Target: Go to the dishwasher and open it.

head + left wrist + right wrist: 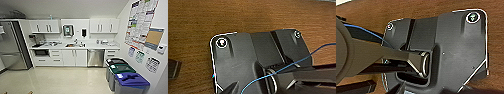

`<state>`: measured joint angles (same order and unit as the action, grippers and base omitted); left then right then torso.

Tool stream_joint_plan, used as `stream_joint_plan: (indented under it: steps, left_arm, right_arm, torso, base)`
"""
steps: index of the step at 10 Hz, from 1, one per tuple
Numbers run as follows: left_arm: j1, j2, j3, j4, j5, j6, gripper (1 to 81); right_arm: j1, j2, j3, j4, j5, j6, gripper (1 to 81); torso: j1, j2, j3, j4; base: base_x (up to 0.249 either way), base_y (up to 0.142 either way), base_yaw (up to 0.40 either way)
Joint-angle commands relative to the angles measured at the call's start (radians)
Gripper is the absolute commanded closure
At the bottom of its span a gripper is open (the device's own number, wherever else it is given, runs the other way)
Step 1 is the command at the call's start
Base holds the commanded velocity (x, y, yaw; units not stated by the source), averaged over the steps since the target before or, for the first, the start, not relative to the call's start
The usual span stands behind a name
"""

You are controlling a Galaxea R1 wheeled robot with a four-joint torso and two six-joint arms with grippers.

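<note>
While standing shut under the counter (100,46), right of the sink (72,45) and its white cabinet doors, the dishwasher (95,57) shows its steel front square to the head view, bar handle running level along the top edge. Lies well ahead across bare floor (57,80), a little right of centre, so probably nearer the right arm; bins (125,77) line the right wall. Cannot tell whether either claw is apart or together.
</note>
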<state>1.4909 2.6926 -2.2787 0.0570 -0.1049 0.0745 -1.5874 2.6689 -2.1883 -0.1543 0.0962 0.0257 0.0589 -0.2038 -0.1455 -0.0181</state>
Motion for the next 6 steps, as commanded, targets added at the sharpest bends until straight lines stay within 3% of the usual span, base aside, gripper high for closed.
stream_joint_plan:
  steps: [1,6]
  left_arm:
    - [-0.053,-0.022,0.008,0.006,0.044,-0.002,1.0]
    - [-0.053,-0.022,0.008,0.006,0.044,-0.002,1.0]
  right_arm:
    - [0.042,-0.021,0.013,-0.013,-0.050,-0.006,1.0]
    - [0.045,-0.019,0.012,-0.014,-0.050,-0.006,1.0]
  torso:
    - [0.000,0.000,0.000,0.000]
    - [0.000,0.000,0.000,0.000]
  base:
    - [0.123,0.000,0.000]
    - [0.123,0.000,0.000]
